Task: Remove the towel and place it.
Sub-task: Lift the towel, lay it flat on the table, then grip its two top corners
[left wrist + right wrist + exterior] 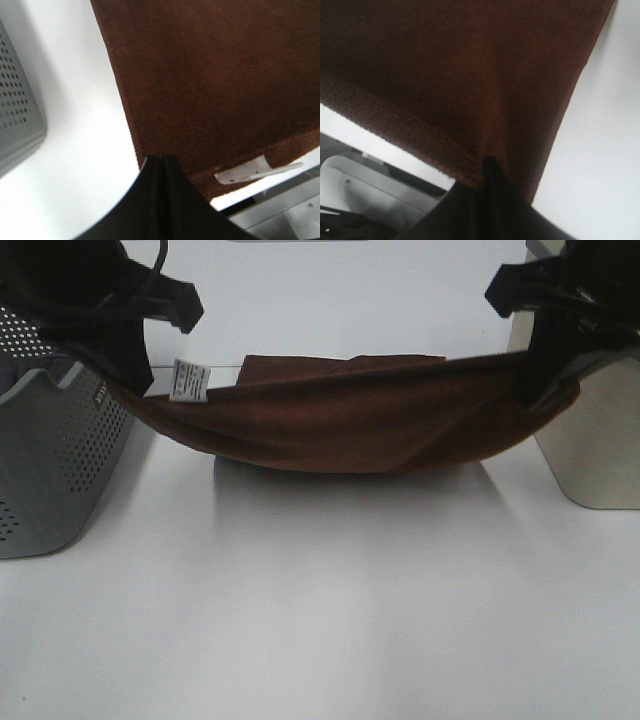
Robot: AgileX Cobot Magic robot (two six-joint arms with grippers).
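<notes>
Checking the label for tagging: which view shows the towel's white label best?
Exterior high: the label hangs flat toward the camera at the towel's left end, print faintly visible. Left wrist catches it only edge-on, as a curled white strip. Right wrist shows only towel, no label.

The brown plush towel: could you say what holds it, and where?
The left tool grips the reddish-brown plush towel at the corner by its white label; the right tool grips the opposite hem.
</notes>
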